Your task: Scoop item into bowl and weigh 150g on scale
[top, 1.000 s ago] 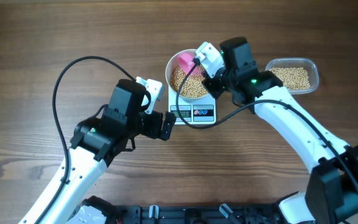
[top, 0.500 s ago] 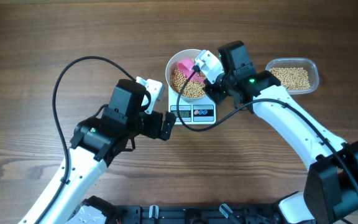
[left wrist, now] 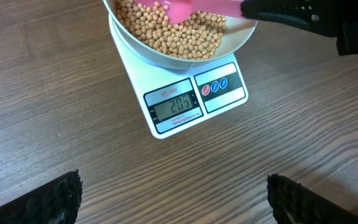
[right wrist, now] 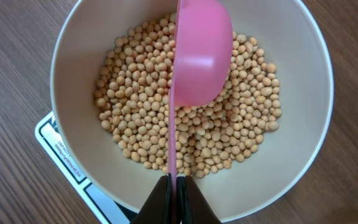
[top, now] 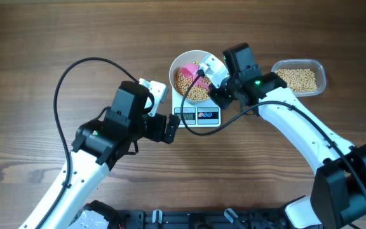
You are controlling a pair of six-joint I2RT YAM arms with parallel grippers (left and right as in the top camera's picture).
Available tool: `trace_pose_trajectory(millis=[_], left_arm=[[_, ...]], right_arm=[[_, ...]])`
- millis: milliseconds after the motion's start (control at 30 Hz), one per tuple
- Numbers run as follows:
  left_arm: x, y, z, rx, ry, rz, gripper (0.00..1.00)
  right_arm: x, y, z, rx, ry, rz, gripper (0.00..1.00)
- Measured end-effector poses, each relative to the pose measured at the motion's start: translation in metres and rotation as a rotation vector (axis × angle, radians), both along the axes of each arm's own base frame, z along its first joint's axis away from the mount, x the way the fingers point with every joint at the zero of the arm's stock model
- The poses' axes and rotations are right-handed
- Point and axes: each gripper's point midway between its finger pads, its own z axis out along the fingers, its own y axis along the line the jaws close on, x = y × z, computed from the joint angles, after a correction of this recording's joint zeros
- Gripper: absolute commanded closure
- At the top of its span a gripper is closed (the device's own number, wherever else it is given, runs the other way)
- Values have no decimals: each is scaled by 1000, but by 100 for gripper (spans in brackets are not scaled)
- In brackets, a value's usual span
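The white bowl (top: 174, 69) stands on the white scale (top: 197, 116) and holds a heap of tan beans (right wrist: 135, 118). In the left wrist view the scale (left wrist: 194, 106) has a display that reads 205. My right gripper (right wrist: 174, 186) is shut on the thin handle of a pink scoop (right wrist: 201, 56). The scoop is turned on its side just above the beans, inside the bowl (right wrist: 303, 130). My left gripper (left wrist: 174, 193) is open and holds nothing. It hangs over bare wood just in front of the scale, to its left.
A clear plastic tub (top: 299, 77) with more beans sits right of the scale, behind the right arm. A black cable loops from the right wrist across the scale's front. Dark wooden tabletop lies all around.
The right gripper and pink scoop have shifted slightly over the bowl. The left arm has not moved.
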Motion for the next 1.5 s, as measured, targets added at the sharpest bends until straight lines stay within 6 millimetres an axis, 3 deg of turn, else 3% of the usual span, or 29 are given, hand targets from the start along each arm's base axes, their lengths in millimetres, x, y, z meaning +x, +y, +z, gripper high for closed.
trace_pose_trajectory(millis=[200, 633, 867, 1333, 1433, 1500], left_arm=[[0, 0, 0, 0, 0, 0, 0], [0, 0, 0, 0, 0, 0, 0], [0, 0, 0, 0, 0, 0, 0], [0, 0, 0, 0, 0, 0, 0], [0, 0, 0, 0, 0, 0, 0], [0, 0, 0, 0, 0, 0, 0]], right_arm=[[-12, 2, -5, 35, 82, -32, 96], [-14, 5, -4, 102, 145, -139, 96], [-9, -5, 1, 222, 230, -239, 96], [15, -26, 53, 701, 391, -307, 96], [23, -34, 67, 783, 389, -303, 96], [30, -52, 78, 831, 365, -325, 96]])
